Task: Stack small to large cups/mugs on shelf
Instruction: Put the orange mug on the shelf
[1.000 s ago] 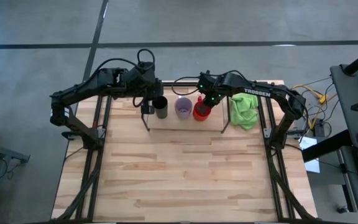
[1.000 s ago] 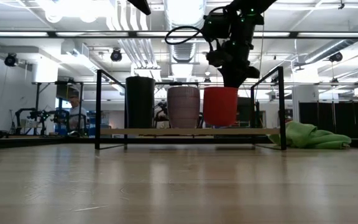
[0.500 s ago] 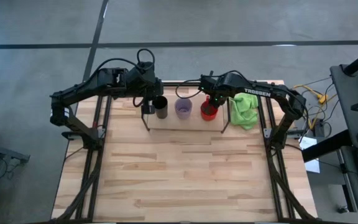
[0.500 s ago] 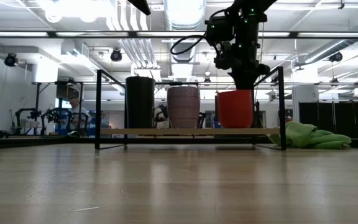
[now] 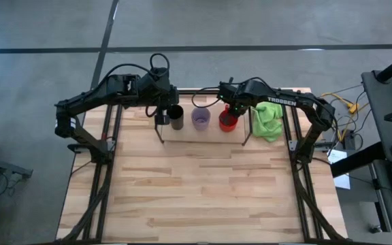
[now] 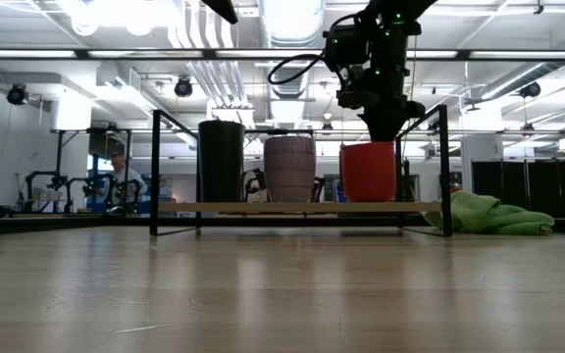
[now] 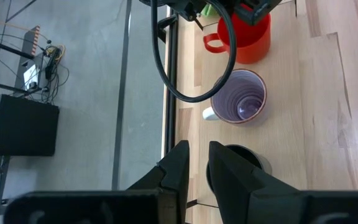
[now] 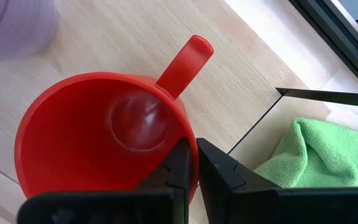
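We see three cups standing in a row on the wooden board of the shelf, a low rack of thin black rods at the far edge of the table. From the high view, they run left to right: the black tumbler, the pale purple cup and the red mug. In the low view the black tumbler is the tallest, the pale purple cup is shorter, and the red mug is the lowest; each stands upright and apart from its neighbour.

The right gripper reaches down onto the red mug, and we find its two fingers pinching the mug's rim, one inside the wall and one outside. The mug's handle points away from the gripper, over the board. In the low view the mug's base meets the board.

The left gripper is high above the black tumbler, with its fingers set narrowly apart. From the left wrist view we also see the pale purple cup and the red mug beyond it.

A green cloth lies crumpled on the table just beside the shelf's right end. A person shows in the room behind.
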You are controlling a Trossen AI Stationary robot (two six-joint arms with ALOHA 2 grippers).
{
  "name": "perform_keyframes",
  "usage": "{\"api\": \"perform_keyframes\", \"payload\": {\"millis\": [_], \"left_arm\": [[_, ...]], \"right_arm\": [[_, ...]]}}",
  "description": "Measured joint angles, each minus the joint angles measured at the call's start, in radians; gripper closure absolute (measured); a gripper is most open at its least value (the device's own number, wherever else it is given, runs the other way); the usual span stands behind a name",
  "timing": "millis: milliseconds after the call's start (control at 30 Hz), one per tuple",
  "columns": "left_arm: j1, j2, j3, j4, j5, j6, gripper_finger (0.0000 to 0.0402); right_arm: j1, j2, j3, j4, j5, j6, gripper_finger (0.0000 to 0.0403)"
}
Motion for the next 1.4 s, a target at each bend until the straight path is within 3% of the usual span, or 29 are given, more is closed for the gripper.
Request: {"api": "perform_keyframes", "payload": {"millis": [567, 967, 1400], "left_arm": [[0.0, 0.0, 0.0, 0.0, 0.0, 0.0, 0.0353], [0.0, 0.0, 0.0, 0.0, 0.0, 0.0, 0.0353], [0.0, 0.0, 0.0, 0.0, 0.0, 0.0, 0.0353]], "right_arm": [[0.002, 0.0, 0.0, 0.008, -0.002, -0.006, 0.0382], [0.002, 0.0, 0.0, 0.014, -0.005, -0.007, 0.0334], [0.002, 0.0, 0.001, 0.015, -0.005, -0.007, 0.0328]]}}
